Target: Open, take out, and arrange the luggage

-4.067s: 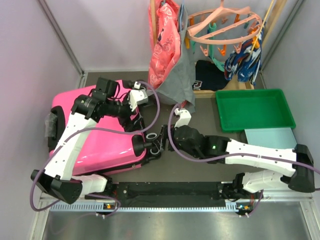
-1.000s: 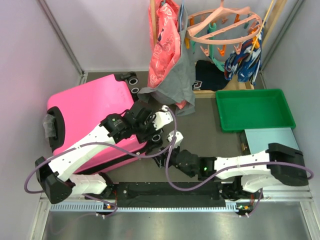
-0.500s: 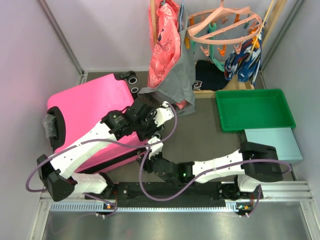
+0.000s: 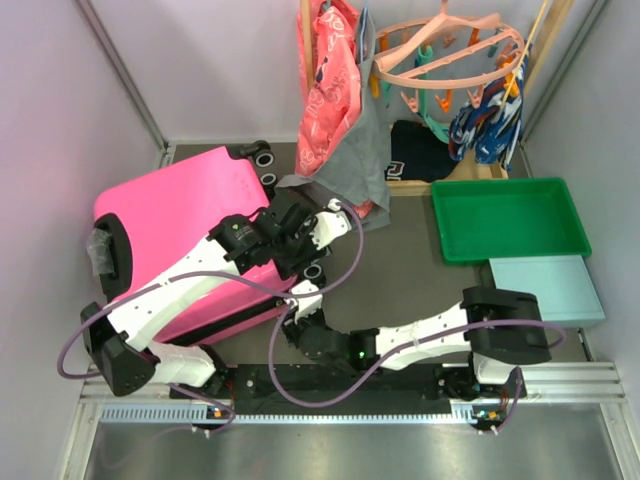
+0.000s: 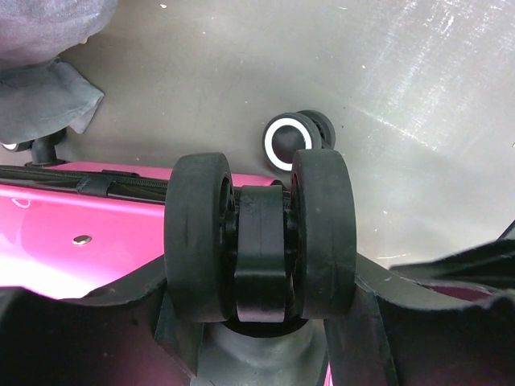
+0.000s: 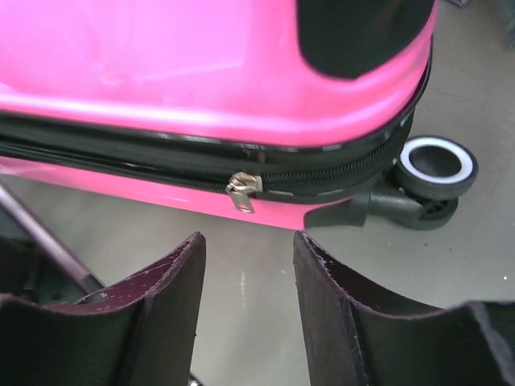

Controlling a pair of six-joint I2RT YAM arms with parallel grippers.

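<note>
The hot-pink luggage [image 4: 185, 235] lies flat at the left, zipped shut. My left gripper [image 4: 303, 252] is at its near right corner. In the left wrist view [image 5: 259, 273] the jaws are closed round a black double wheel [image 5: 259, 233]. A second wheel [image 5: 291, 143] rests on the table behind it. My right gripper [image 4: 303, 305] reaches left to the luggage's near side edge. In the right wrist view it [image 6: 248, 241] is open and empty, a little short of the metal zipper pull [image 6: 241, 190] on the black zipper trim. A corner wheel [image 6: 436, 169] shows to the right.
A green tray [image 4: 510, 218] and a pale teal flat box [image 4: 545, 285] lie at the right. Clothes [image 4: 340, 110] and a hanger rack [image 4: 450, 60] hang at the back, and the grey cloth touches the luggage's far corner. Walls close in both sides.
The luggage has turned since the oldest frame and my left arm has moved to its corner wheel. In the last second my right gripper has swung left along the luggage's near edge.
</note>
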